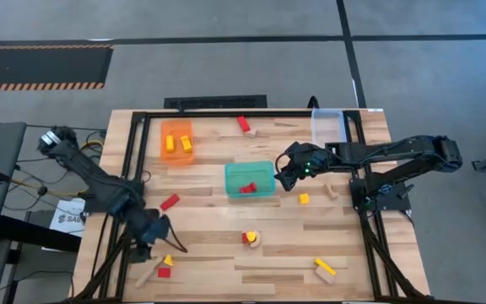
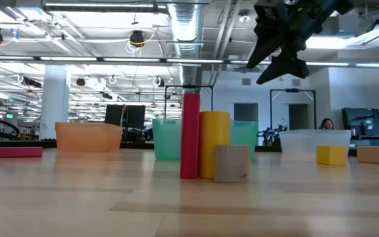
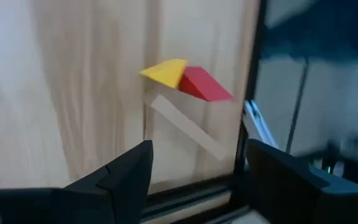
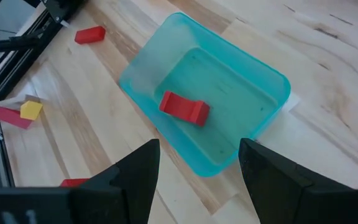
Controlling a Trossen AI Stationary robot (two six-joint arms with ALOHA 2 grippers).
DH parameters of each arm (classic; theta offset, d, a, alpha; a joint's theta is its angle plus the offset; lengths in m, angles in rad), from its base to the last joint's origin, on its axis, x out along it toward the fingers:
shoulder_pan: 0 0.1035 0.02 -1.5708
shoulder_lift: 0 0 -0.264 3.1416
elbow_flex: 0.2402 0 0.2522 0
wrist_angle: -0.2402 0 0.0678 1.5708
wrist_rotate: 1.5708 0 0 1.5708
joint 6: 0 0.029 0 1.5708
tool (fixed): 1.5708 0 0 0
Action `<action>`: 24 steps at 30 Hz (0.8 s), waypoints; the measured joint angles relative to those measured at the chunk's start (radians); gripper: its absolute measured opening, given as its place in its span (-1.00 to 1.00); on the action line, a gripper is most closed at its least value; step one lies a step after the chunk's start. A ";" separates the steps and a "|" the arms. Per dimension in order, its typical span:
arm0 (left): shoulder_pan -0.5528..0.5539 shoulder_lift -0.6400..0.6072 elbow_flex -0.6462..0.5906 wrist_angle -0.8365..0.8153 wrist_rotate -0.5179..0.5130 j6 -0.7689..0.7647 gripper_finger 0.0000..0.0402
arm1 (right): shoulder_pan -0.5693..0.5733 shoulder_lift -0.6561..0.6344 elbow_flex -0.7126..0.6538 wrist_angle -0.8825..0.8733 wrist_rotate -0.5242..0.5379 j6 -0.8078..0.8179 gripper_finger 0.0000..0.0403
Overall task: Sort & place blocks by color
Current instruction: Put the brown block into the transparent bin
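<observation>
Bright even overhead light, soft shadows, left wrist view blurred

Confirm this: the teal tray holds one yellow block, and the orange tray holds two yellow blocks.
Not quite. The block in the teal tray is red, not yellow, as the right wrist view shows. The orange tray does hold two yellow blocks, seen in the high view.

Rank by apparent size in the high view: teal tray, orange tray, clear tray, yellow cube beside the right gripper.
1. teal tray, largest.
2. orange tray and clear tray: too alike to rank.
3. yellow cube, by far the smallest.
</observation>
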 joint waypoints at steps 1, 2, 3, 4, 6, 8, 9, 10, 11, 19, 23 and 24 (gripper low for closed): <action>-0.024 0.001 0.000 0.009 -0.034 -0.071 0.22 | 0.000 0.000 0.000 0.000 0.000 -0.007 0.21; -0.047 0.000 0.000 0.026 -0.069 -0.136 0.22 | 0.000 0.000 0.000 -0.001 0.000 -0.009 0.21; -0.069 0.000 0.000 0.046 -0.099 -0.187 0.22 | 0.000 0.000 0.000 -0.001 0.000 -0.010 0.21; -0.091 0.000 0.000 0.059 -0.128 -0.226 0.22 | 0.000 0.000 0.000 -0.001 0.000 -0.015 0.21; -0.135 0.004 0.000 0.065 -0.165 -0.276 0.22 | 0.000 0.000 0.000 0.000 0.000 -0.036 0.21; -0.175 0.023 0.000 0.063 -0.178 -0.309 0.22 | 0.000 0.000 0.000 -0.001 0.000 -0.060 0.21; -0.196 0.038 0.000 0.062 -0.178 -0.319 0.22 | 0.000 0.000 0.000 -0.001 0.000 -0.062 0.21; -0.216 0.053 0.000 0.066 -0.175 -0.327 0.22 | 0.000 0.000 0.000 -0.001 0.000 -0.063 0.21; -0.238 0.070 0.000 0.074 -0.174 -0.337 0.22 | 0.000 0.000 0.000 -0.001 0.000 -0.065 0.21; -0.348 0.240 0.000 0.149 -0.217 -0.407 0.22 | 0.000 0.000 0.000 -0.001 0.000 -0.064 0.21; -0.375 0.315 0.000 0.201 -0.235 -0.454 0.22 | 0.000 0.000 0.000 -0.002 -0.002 -0.061 0.21; -0.381 0.332 0.000 0.222 -0.236 -0.463 0.22 | 0.000 0.000 0.000 -0.002 -0.003 -0.061 0.21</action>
